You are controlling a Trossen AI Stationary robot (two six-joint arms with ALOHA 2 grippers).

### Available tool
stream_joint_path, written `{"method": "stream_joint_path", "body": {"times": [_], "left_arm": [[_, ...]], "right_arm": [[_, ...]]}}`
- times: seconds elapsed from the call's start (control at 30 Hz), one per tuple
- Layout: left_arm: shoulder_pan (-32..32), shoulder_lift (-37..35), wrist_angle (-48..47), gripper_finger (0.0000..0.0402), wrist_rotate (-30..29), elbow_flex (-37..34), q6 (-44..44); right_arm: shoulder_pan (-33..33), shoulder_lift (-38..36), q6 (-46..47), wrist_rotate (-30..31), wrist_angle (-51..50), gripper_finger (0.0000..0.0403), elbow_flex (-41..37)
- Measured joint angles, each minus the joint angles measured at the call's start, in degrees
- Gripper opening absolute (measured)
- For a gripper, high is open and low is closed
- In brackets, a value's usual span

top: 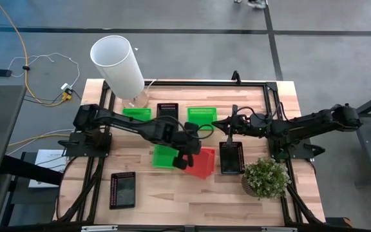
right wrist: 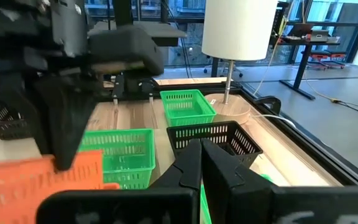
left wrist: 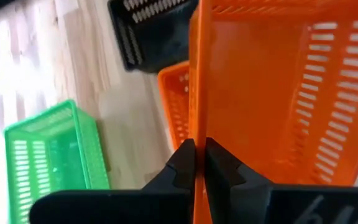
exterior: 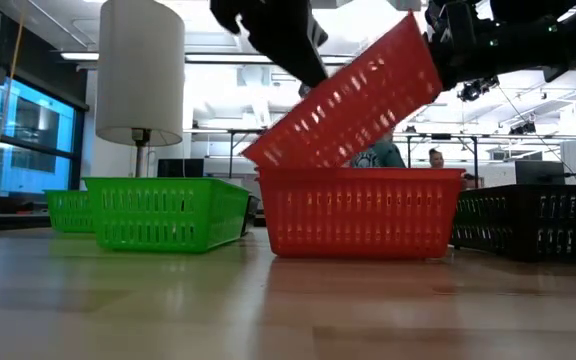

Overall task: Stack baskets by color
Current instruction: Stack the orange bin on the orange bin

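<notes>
Wooden table (top: 172, 193) carries our red stacking step: the left end effector (left wrist: 197, 163), clamped on a tilted red basket's (exterior: 353, 95) wall, must level and lower it into the red basket (exterior: 358, 212) directly beneath, while the closed right end effector (right wrist: 199, 163) hovers empty nearby.

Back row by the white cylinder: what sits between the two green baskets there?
A black basket sits between the green basket beside the white cylinder and the other green basket, as the high view shows.
</notes>
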Motion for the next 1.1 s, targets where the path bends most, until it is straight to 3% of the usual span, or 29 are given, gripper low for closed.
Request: {"method": "stream_joint_path", "body": {"times": [0.47, 0.73, 1.1], "left_arm": [[0.0, 0.2, -7.1, 0.0000, -2.0, 0.0, -1.5], [0.1, 0.1, -7.6, 0.0004, -2.0, 0.0, 3.5], [0.1, 0.0, -8.3, 0.0051, -1.6, 0.0, 7.0]], "right_arm": [[0.0, 0.0, 0.2, 0.0, -0.9, 0.0000, 0.0], [0.0, 0.0, 0.2, 0.0, -0.9, 0.0000, 0.0], [0.0, 0.0, 0.1, 0.1, -1.3, 0.0000, 0.0]]}}
